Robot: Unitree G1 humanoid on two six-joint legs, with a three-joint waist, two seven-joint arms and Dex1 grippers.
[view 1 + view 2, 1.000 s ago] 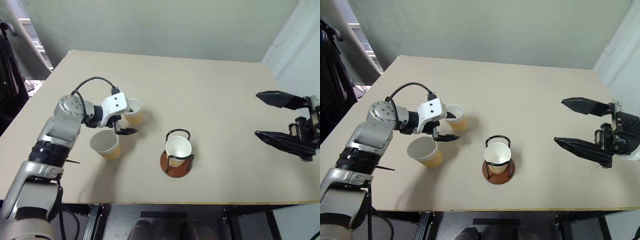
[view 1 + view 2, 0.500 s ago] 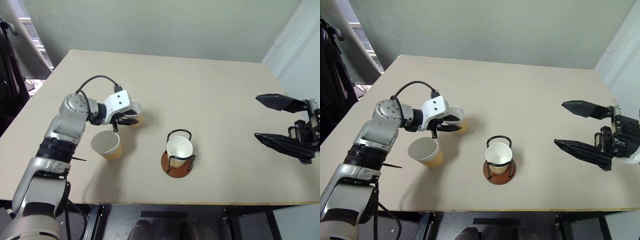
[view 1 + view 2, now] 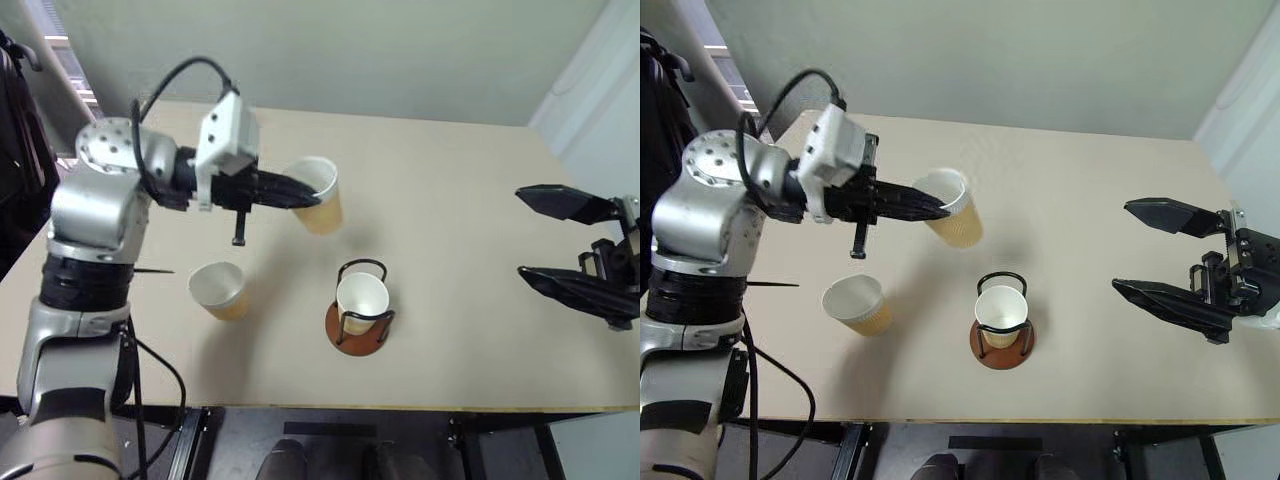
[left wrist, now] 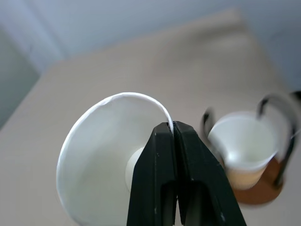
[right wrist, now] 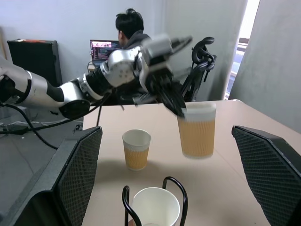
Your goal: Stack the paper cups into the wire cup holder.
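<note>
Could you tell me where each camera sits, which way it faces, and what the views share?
Left and right eye views: on the head, looking forward and down at the table; both arms show.
Left wrist view: along the left gripper, shut on the lifted paper cup's rim; wire cup holder beyond.
Right wrist view: between the right gripper's open fingers, across the table toward a seated person; the left arm shows.
Shared: lifted cup, holder with its cup.

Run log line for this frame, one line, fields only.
left gripper: shut on lifted cup rim | right gripper: open | wire holder: one cup inside | table: one cup
</note>
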